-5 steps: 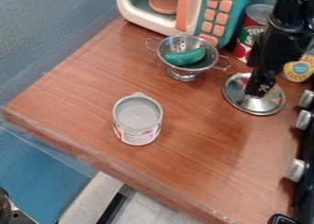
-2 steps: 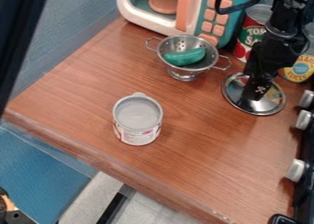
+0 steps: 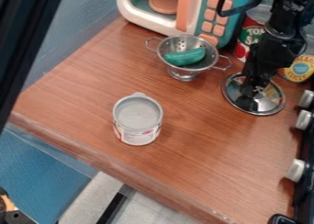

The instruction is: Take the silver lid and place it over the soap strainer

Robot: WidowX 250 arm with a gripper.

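My gripper [image 3: 253, 86] hangs at the right, directly over the middle of the silver lid [image 3: 274, 99], and hides its centre and any knob there. Flat on the wooden counter lies the lid, round and shiny. Up and to the left of it stands the metal strainer [image 3: 173, 45], upright on its foot with a wire handle on each side. A green, curved object [image 3: 184, 57] rests inside the strainer's bowl.
A white-lidded can [image 3: 138, 114] stands mid-counter [image 3: 80, 90]. Behind the strainer is a toy microwave [image 3: 147, 19]. Two cans [image 3: 250, 37] [image 3: 299, 69] stand behind the lid; stove knobs [image 3: 295, 170] line the right edge. A dark bar [image 3: 21, 39] crosses the upper left.
My gripper has shifted slightly left over the lid, and the arm above it has changed its pose a little. The dark bar has come in at upper left. Lid and strainer have stayed put.
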